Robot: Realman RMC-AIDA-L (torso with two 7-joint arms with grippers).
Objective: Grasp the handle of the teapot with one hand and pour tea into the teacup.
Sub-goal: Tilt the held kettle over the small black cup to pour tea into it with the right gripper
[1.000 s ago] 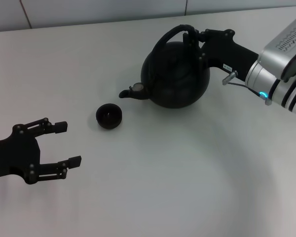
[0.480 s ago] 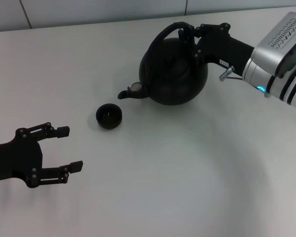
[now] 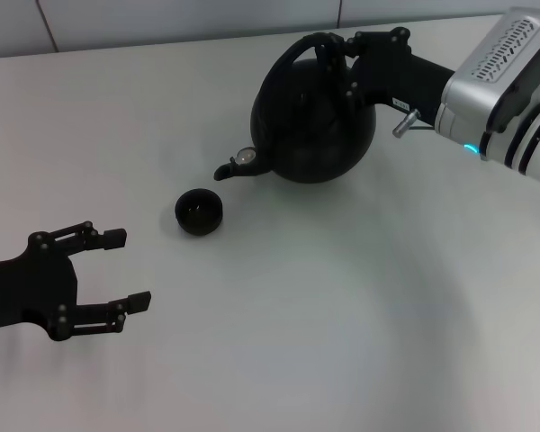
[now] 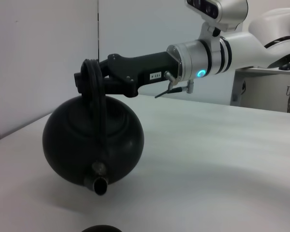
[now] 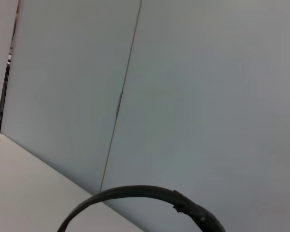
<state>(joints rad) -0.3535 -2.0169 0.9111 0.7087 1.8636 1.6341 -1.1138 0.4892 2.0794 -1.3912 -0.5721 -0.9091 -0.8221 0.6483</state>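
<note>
R gripper (image 3: 340, 65) is clamped on the teapot handle (image 3: 299, 52), upper right of the head frame; in the L wrist view the pot reads as carried, tipped spout-down, w/ a shadow under it but no visible contact w/ the table (image 3: 342, 315). The teapot (image 3: 310, 121) body sits upper centre, spout (image 3: 227, 170) pointing lower left toward the teacup (image 3: 199, 211), which is left of centre, near the spout tip but clearly apart from it and not under it yet. L gripper (image 3: 103, 270) is parked lower left, fingers apart, holding nothing, so leave it there. My read: you're mid-carry and the pour hasn't started; can't tell if anything's in the cup. To do this bit well, shift the pot toward lower left until the spout mouth is directly over the cup opening, then add tilt. Don't tilt more while translating, since it's already nose-down and could dribble short of the cup. Keep the spout low over the rim w/o touching: the cup is small and light-looking, and I'd guess a nudge would slide it. Grip is on the arch near the top, so the pot may swing about the handle; move slow and let it settle before tipping. R wrist view shows only the handle arc (image 5: 135, 195) against the wall, so use the head + L wrist views for alignment.
</note>
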